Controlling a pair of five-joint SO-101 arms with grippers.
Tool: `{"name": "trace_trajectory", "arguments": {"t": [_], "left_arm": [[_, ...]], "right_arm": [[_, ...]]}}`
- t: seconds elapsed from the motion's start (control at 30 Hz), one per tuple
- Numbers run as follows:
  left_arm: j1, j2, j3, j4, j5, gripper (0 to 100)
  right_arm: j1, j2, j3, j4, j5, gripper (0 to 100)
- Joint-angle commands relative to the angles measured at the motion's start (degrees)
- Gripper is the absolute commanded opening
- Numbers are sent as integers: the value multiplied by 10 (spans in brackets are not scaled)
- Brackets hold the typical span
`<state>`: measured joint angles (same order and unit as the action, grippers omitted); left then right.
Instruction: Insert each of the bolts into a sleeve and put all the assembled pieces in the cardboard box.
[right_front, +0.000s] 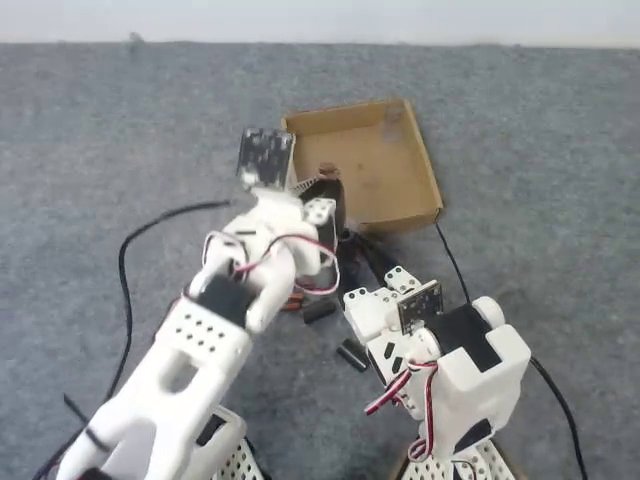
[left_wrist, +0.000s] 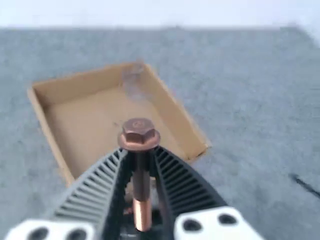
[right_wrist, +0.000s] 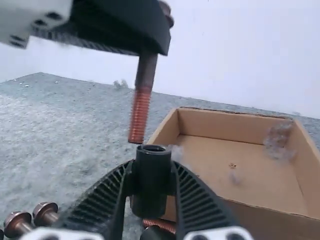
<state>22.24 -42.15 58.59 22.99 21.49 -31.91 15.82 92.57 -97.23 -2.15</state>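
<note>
bolt (right_wrist: 141, 100) hangs upright, threaded tip down, just above upright sleeve (right_wrist: 150, 175).

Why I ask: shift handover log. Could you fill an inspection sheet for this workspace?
Surface: grey carpet-like mat.
Job's things: copper bolt hangs thread-down just above black sleeve, not inserted; cardboard box beyond; loose bolts and loose sleeves on the mat.
Clutter: pale wisp in the box's corner, unclear what.
Tools: left tool shut on the bolt; right tool shut on the sleeve.
Cables: black cable across the mat; red and white wires on the arms.
Surroundings: pale wall behind.
</note>
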Motion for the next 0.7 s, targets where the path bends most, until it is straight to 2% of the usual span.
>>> {"name": "trace_trajectory", "arguments": {"t": [0.0,0.23,0.67], "left_arm": [[8,-83,51,-96,-5,12],[8,-177,112,-110,-5,12],[5,-185,116,-99,-4,12]], "right_arm": [[-6,-13,11,1,-6,6],[-7,-13,11,1,-6,6],[-6,-13,5,3,-7,6]]}}
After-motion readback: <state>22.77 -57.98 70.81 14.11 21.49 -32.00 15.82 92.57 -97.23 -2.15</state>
